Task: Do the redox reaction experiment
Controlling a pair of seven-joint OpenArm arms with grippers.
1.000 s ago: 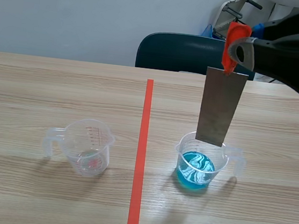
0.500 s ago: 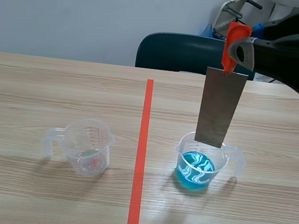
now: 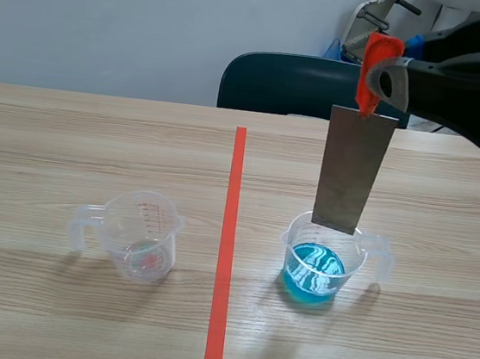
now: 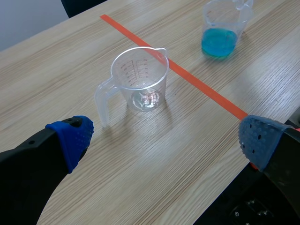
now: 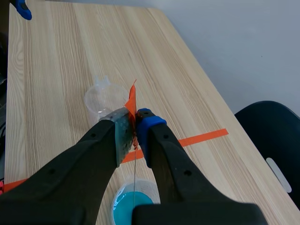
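Scene camera sits at the near edge, looking across the surface (image 3: 77,317) toward the chair (image 3: 277,84). Left wrist camera looks down, close to the clear cup (image 4: 140,77). Right wrist camera, up high, peers down the metal sheet (image 3: 354,171). All three catch the blue-filled cup (image 3: 315,270).
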